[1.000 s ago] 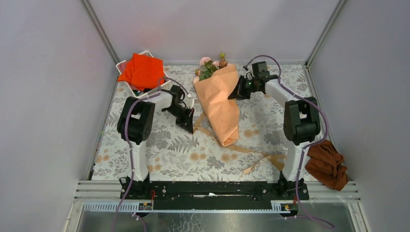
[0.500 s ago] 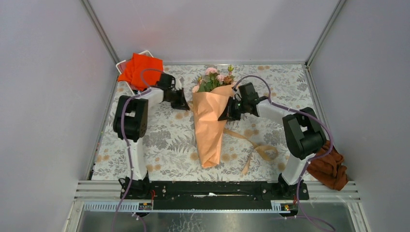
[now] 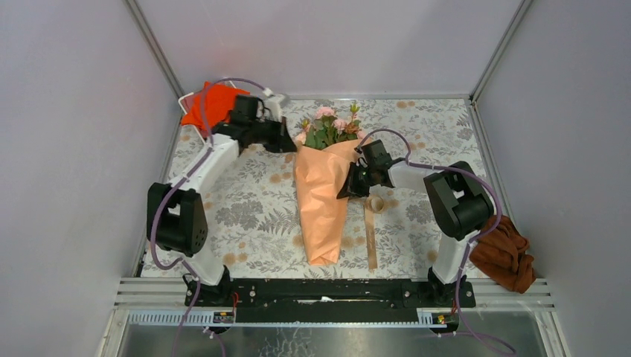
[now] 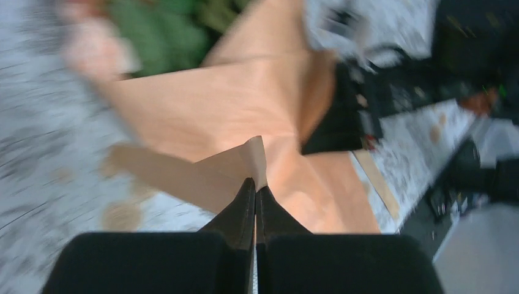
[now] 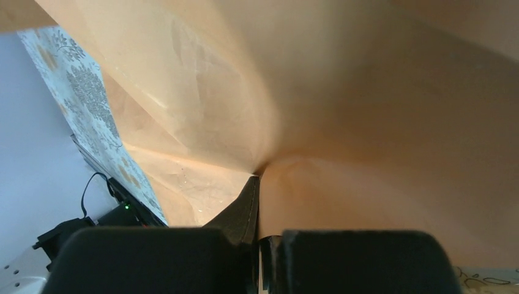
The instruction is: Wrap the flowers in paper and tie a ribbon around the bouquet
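Wrapping is judged largely done. The paper [image 3: 320, 201] is seen formed into a peach cone at the centre of the top view, narrow end toward the lower edge. The flowers [image 3: 331, 130] emerge from its wide mouth toward the upper centre; the bouquet [image 3: 326, 156] is thus assembled but not bound.

The left gripper [image 3: 286, 143] is placed at the cone's upper-left corner. In its wrist view it is closed tight, with the end of the tan ribbon pinched between the fingertips [image 4: 245, 205]; that view is motion-blurred. The right gripper [image 3: 348, 187] is set against the cone's right flank; it is likewise closed, with paper gathered into creases at its fingertips [image 5: 245, 211].

Tying is judged only just begun. Part of the ribbon [image 3: 370, 234] lies on the table [image 3: 245, 223] just right of the cone, with a loose curl at its upper end beside the right gripper. No turn around the cone is seen; whether any part runs beneath it cannot be told.

Obstacles noted: the right gripper is taken up by the paper, so it would have to be freed to help the left with the ribbon; the cone may then be expected to loosen. An orange-red cloth [image 3: 202, 110] at upper left and a rust-brown cloth [image 3: 506, 253] at lower right lie well apart from the work.
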Robot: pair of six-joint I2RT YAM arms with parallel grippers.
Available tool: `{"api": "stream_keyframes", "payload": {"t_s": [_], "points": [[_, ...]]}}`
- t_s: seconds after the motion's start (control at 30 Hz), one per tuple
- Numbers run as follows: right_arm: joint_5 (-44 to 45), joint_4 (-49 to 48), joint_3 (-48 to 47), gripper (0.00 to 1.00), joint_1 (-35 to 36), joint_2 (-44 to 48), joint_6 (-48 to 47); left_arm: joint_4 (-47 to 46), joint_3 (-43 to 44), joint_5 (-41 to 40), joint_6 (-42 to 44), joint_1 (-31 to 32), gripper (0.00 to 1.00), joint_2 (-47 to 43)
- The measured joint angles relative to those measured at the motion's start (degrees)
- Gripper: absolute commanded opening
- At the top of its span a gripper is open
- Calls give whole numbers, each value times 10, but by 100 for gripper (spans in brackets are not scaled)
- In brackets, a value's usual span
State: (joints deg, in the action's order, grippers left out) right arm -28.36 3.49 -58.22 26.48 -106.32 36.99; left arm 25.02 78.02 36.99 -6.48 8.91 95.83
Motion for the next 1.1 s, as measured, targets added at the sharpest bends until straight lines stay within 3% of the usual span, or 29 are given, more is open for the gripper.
{"api": "stream_keyframes", "payload": {"t_s": [0.17, 0.27, 0.43, 0.6, 0.87, 1.1], "points": [[5, 8, -3, 22, 0, -2, -13, 15, -2, 34, 52, 135, 0, 17], [9, 17, -8, 28, 0, -1, -23, 15, -4, 49, 62, 173, 0, 62], [24, 54, -21, 37, 0, 14, -42, 11, -5, 43, 70, 194, 0, 156], [83, 122, -31, 52, 1, 79, -68, 8, -3, 36, 73, 211, 0, 214], [206, 198, 22, 62, 2, 222, -80, 3, 0, 36, 73, 215, 0, 225], [261, 244, 96, 68, 35, 209, -69, 3, 0, 36, 73, 215, 0, 225]]}}
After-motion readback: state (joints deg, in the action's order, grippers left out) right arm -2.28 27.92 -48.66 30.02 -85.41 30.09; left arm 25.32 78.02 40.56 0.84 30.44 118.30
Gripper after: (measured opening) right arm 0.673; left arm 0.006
